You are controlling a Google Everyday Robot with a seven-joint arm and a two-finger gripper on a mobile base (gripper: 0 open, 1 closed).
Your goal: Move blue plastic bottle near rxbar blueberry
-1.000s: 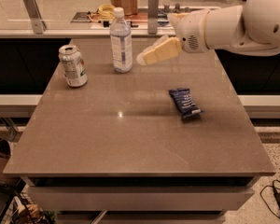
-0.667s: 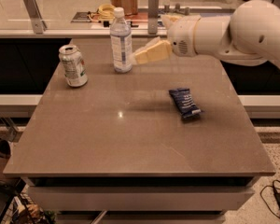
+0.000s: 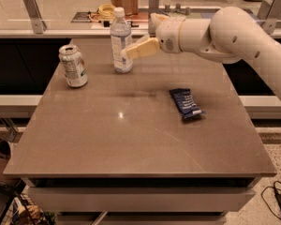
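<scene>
The blue plastic bottle (image 3: 120,41), clear with a white cap and pale label, stands upright at the back of the table, left of centre. The rxbar blueberry (image 3: 186,103), a flat dark blue wrapper, lies flat on the table to the right, nearer the front than the bottle. My gripper (image 3: 130,52) reaches in from the right on the white arm (image 3: 234,32). Its tip is at the bottle's right side, at label height, above the tabletop. The bottle and the bar are well apart.
A dented silver-green can (image 3: 73,66) stands at the back left of the grey table (image 3: 131,139). Behind the table runs a counter (image 3: 84,6) with metal posts, cables and a brown container.
The arm has moved left, bringing the gripper from a gap to the right of the bottle up against its right side. Bottle, can and bar have not moved.
</scene>
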